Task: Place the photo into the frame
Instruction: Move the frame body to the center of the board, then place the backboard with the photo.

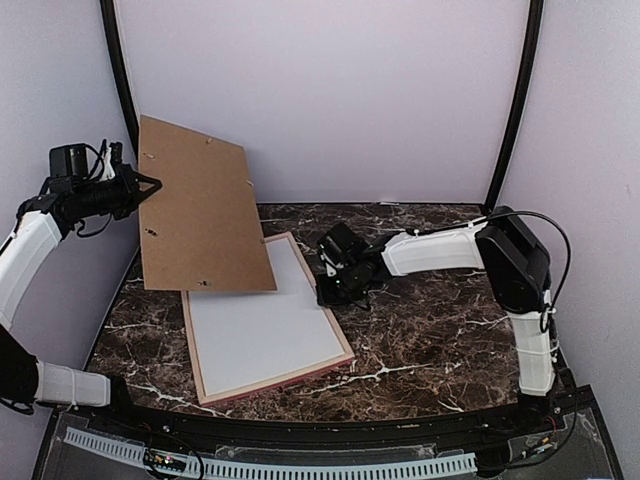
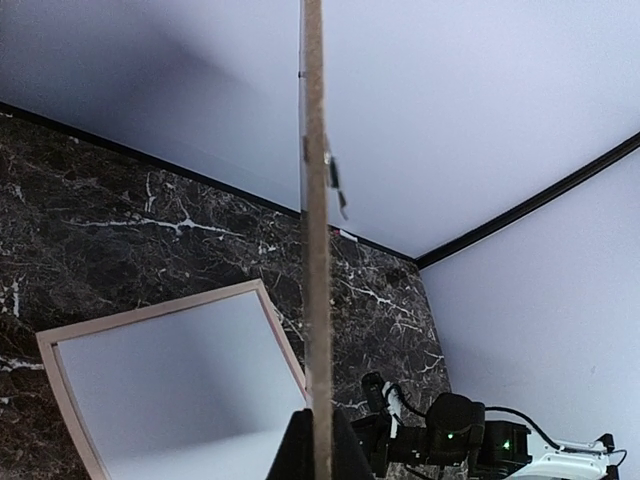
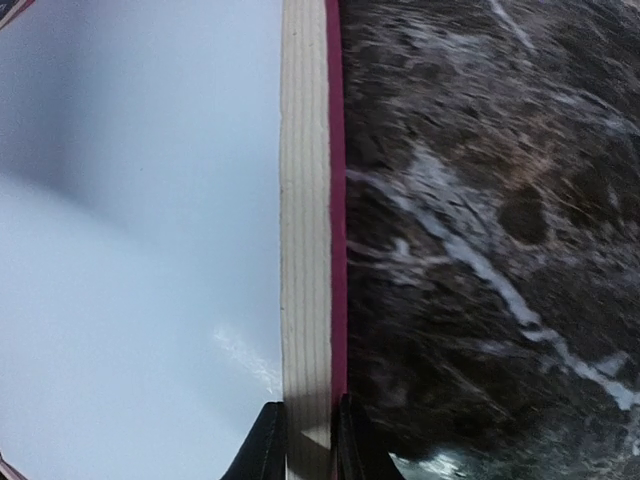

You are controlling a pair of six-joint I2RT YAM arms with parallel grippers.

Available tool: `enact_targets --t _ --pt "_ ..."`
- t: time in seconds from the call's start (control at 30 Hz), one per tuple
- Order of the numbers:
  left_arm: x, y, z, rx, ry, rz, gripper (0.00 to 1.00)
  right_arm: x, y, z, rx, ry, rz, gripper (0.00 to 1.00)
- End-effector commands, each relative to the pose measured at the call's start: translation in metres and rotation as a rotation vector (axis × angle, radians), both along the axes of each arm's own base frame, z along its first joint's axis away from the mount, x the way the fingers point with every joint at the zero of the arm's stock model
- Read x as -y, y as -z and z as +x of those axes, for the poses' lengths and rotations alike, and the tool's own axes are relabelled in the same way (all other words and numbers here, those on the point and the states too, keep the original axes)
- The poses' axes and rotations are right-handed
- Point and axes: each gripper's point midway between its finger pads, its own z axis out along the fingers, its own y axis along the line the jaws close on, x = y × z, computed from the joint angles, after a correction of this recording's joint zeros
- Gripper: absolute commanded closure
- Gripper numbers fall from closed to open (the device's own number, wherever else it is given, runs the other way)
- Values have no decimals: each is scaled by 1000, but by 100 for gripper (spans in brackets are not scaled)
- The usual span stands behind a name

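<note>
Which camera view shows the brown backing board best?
The top external view: the backing board shows nearly its whole brown face. The left wrist view shows only its thin edge; the right wrist view does not show it.

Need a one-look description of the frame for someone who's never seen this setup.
On the dark marble table, left of centre, a rectangle lies flat: the frame, a pale wood rim with a pink edge around a whitish sheet. The right gripper grips its right rail. Unlike the plain brown board the left gripper holds up in the air, it has a raised rim.
</note>
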Motion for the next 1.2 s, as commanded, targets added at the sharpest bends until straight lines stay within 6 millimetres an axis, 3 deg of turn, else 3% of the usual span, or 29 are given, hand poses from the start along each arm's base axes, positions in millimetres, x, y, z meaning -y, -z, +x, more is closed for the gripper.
enact_targets --t 0.0,0.27,0.37,0.53,0.57,0.67,0.83,1.0,1.17 --pt "18 -31 -13 126 64 -41 100 57 3 4 2 141 -51 88" --pt "71 -8 -17 96 169 -137 100 131 9 -5 -9 321 -64 92" --pt "94 -4 -18 97 217 -197 100 141 7 -10 -8 358 -40 92" --pt "122 22 -18 38 269 -266 100 139 1 -17 -18 358 5 86" --pt "130 20 -20 43 287 -291 100 140 -3 -17 -11 355 11 83" --pt "148 41 -22 -17 318 -334 100 142 -21 -15 24 336 26 72" --pt "167 62 -20 -58 359 -378 100 156 -63 -4 126 313 -12 53" --pt "183 81 -12 -92 391 -402 100 184 -94 8 204 344 -43 47" --pt "191 109 -2 -149 397 -406 100 211 -97 14 219 378 -64 46"
